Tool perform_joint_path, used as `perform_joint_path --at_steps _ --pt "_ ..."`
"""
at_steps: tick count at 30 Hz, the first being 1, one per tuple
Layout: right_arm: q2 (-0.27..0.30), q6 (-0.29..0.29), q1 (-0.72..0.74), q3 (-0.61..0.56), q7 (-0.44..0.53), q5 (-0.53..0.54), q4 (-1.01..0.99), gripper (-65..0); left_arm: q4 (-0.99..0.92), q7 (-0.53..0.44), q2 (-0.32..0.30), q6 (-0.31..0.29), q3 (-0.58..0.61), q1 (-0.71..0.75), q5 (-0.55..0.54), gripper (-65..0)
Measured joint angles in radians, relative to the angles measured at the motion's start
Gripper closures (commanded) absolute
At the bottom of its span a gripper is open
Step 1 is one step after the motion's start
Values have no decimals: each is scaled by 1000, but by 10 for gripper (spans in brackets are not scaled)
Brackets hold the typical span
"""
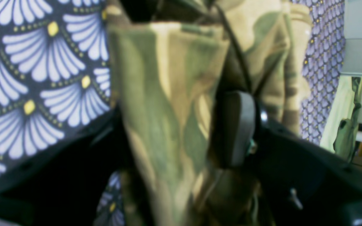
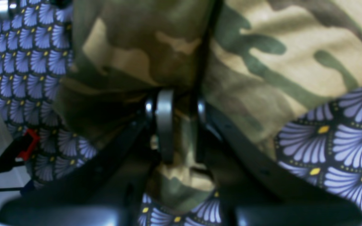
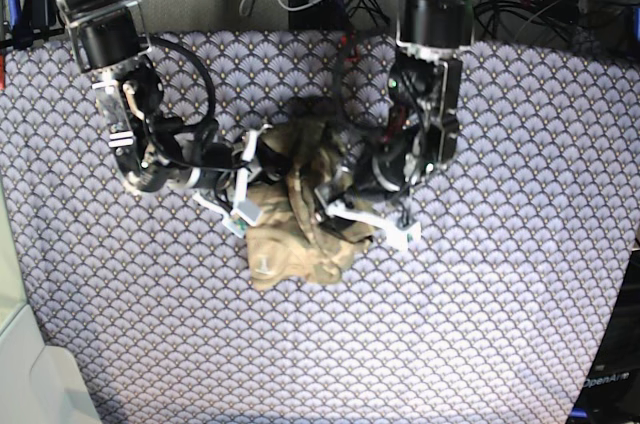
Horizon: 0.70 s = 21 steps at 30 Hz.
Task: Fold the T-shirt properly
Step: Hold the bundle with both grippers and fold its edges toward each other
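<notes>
Left wrist view: the T-shirt (image 1: 168,103) hangs in a blurred fold through the left gripper (image 1: 181,131), whose jaws stand wide apart; one grey pad (image 1: 237,125) lies against the cloth's right side, the other is hidden. Purple scallop table cloth (image 1: 42,62) shows to the left.

Right wrist view: the right gripper (image 2: 176,125) is pinched on a fold of the T-shirt (image 2: 294,62), camouflage cloth bunched beyond it.

Base view: the T-shirt (image 3: 290,234) lies crumpled mid-table between both grippers, olive, brown and tan.

T-shirt (image 1: 168,103) between hand (image 1: 174,131) fingers (image 1: 237,128) — tablecloth (image 1: 42,69) beside
</notes>
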Motion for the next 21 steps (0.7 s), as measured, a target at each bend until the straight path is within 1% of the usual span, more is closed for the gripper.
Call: perform_joint_path --at_steps 3,7,8,11,13,15,17,18,19,21 --pt "0 0 0 0 1 -2 0 -115 85 34 -1 8 -1 59 2 -383" --pt "0 0 0 0 0 -2 0 -115 202 77 -11 0 -7 97 -3 -383" --pt "0 0 0 0 0 0 0 -115 226 99 -14 -9 -22 105 -9 -383" --pt "0 0 0 0 0 -1 0 -115 236 130 -22 3 -103 117 4 -383" --pt "0 0 1 0 -3 0 0 -115 243 163 -26 1 -155 140 3 -383" --pt "0 0 1 0 -1 -2 0 -115 244 174 -26 3 -194 166 6 -363" --pt "0 0 1 0 -2 -2 0 -115 246 188 -26 -2 -212 179 3 -287" --pt "0 0 3 0 -2 -2 0 -115 247 188 -26 0 -212 179 3 -229" --pt "0 0 3 0 -4 -2 0 -115 247 188 -26 -4 -212 179 2 -161" --pt "0 0 3 0 -3 -1 0 -115 250 187 -30 -8 -208 178 0 -7"
